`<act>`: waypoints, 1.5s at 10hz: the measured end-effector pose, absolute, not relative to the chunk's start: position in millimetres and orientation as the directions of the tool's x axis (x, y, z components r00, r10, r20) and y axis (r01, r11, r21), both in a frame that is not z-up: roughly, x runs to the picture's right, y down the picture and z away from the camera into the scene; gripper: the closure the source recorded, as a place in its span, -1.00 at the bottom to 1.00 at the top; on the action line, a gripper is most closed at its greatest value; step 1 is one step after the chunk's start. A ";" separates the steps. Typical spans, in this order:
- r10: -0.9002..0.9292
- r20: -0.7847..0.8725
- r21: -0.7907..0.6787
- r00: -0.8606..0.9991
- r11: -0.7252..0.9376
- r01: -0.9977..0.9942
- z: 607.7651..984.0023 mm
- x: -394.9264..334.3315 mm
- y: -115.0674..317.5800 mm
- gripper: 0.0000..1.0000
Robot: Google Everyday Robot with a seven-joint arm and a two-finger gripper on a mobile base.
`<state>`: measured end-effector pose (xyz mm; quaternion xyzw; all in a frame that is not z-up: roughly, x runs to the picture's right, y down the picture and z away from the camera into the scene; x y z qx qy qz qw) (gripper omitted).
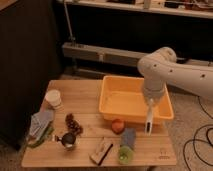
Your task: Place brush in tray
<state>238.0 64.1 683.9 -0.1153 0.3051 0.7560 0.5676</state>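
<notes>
The arm is glossy white, thick and rounded like a smooth tube, with a bulbous joint casing. A grey band rings its lower end above the pincer [149, 131], over the tray's front right corner.

A white robot arm [175, 75] reaches in from the right over a wooden table [85, 102]; its gripper [150, 107] hangs over the right part of the yellow-orange tray [112, 107]; the slim white brush [149, 121] points down from it across the tray's front rim; in front of the tray lie a reddish fruit [117, 126], a green bottle [126, 146] and a tan wooden block [100, 150]; a white cup [53, 98] stands at the left.
</notes>
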 end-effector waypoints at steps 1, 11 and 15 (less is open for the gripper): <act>0.779 -0.521 0.345 -0.349 -0.183 -0.921 687.6 247.6 62.7 1.00; 0.762 -0.507 0.366 -0.403 -0.233 -0.901 776.1 262.4 29.2 1.00; 0.752 -0.515 0.346 -0.411 -0.256 -0.903 790.1 256.8 38.2 0.93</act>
